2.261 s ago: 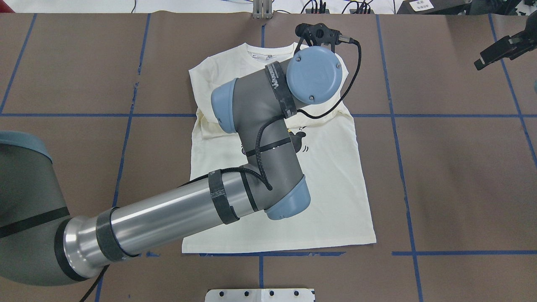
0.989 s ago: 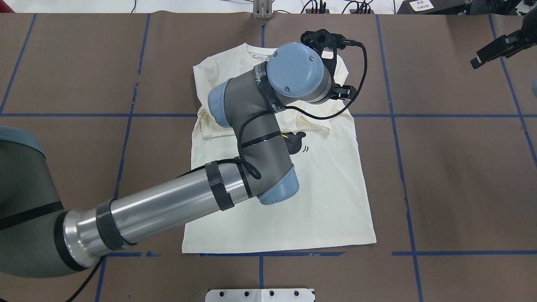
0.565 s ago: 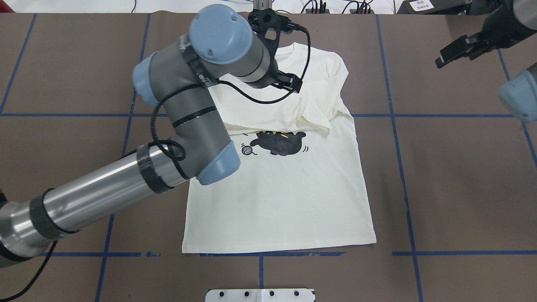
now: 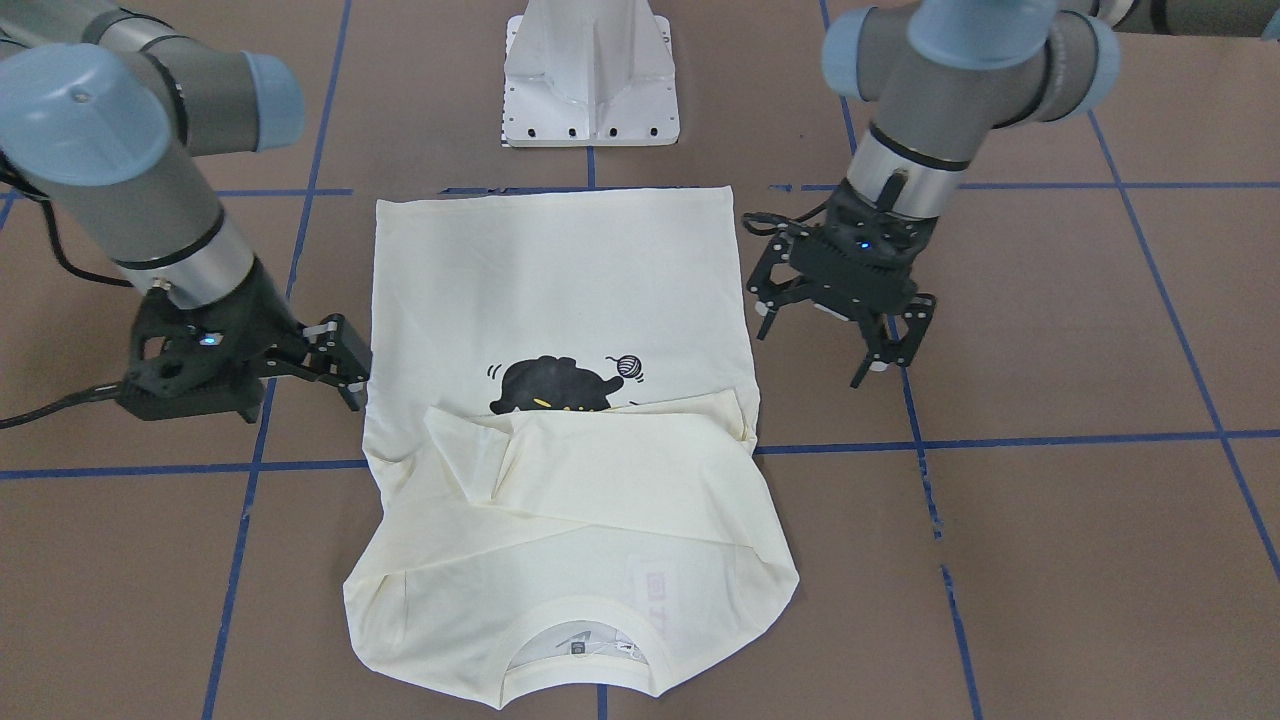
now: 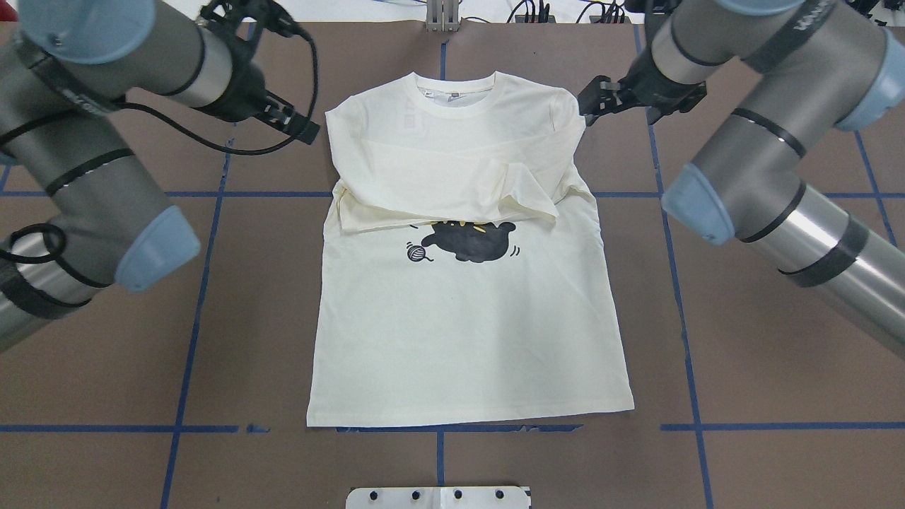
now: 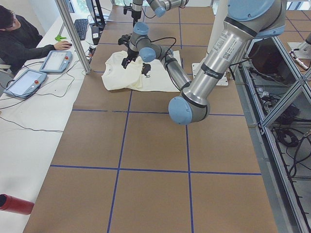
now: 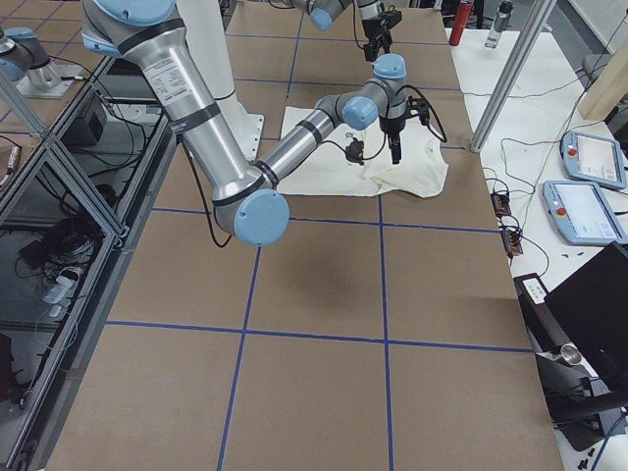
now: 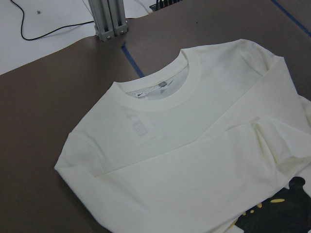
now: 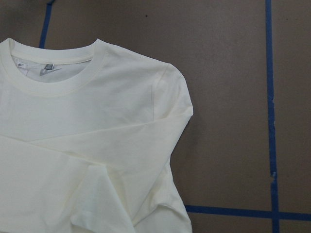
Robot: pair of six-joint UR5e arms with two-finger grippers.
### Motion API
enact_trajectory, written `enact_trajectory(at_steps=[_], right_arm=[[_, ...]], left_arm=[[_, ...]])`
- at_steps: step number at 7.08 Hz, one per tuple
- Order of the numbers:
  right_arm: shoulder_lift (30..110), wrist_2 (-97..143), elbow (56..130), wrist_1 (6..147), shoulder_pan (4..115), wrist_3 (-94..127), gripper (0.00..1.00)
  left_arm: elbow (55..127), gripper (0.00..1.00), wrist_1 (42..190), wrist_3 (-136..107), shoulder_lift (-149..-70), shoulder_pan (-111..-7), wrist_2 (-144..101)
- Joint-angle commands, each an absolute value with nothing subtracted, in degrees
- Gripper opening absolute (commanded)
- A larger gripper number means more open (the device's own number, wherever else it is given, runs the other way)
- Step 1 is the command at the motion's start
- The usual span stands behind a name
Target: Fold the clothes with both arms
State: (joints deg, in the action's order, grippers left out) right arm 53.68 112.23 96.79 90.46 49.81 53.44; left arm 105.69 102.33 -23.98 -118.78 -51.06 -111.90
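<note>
The cream-white T-shirt (image 5: 466, 325) lies flat and front up in the middle of the table, collar at the far side. Both long sleeves (image 5: 452, 184) are folded across the chest and cover the top of the black cat print (image 5: 470, 240). My left gripper (image 5: 293, 121) hovers open and empty just left of the shirt's shoulder; in the front-facing view (image 4: 820, 345) its fingers are spread. My right gripper (image 5: 597, 99) hovers open and empty beside the other shoulder, also seen in the front-facing view (image 4: 345, 360). The wrist views show the collar (image 8: 160, 92) and a shoulder (image 9: 165, 97), no fingers.
The white pedestal base (image 4: 590, 70) stands at the near edge behind the shirt's hem. Blue tape lines (image 5: 679, 283) grid the brown table. An aluminium post (image 5: 442, 14) stands at the far edge. An operator (image 6: 19, 34) sits at a desk with tablets beyond it.
My left arm has swung off the shirt to its left side. My right arm has come in from the far right to the shirt's right shoulder. The sleeves now lie uncovered across the chest.
</note>
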Motion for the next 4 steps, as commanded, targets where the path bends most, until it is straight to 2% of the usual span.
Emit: enact_trajectory(at_steps=[1,3,4], right_arm=[[43.2,102.16,87.77,94.31,41.69,65.24,0.88],[36.67,95.39,77.39,93.96,37.9,72.75,0.75],[36.56,93.36,75.78,93.96,36.49,74.43,0.64]], left_arm=[[108.72,1.0,102.48,-14.36,-112.24,-56.32,-114.25],[108.72,1.0,102.57,-14.41,-111.54,-57.39,-116.71],[108.63,1.0,102.83,-14.33,-111.27,-57.39,-116.72]])
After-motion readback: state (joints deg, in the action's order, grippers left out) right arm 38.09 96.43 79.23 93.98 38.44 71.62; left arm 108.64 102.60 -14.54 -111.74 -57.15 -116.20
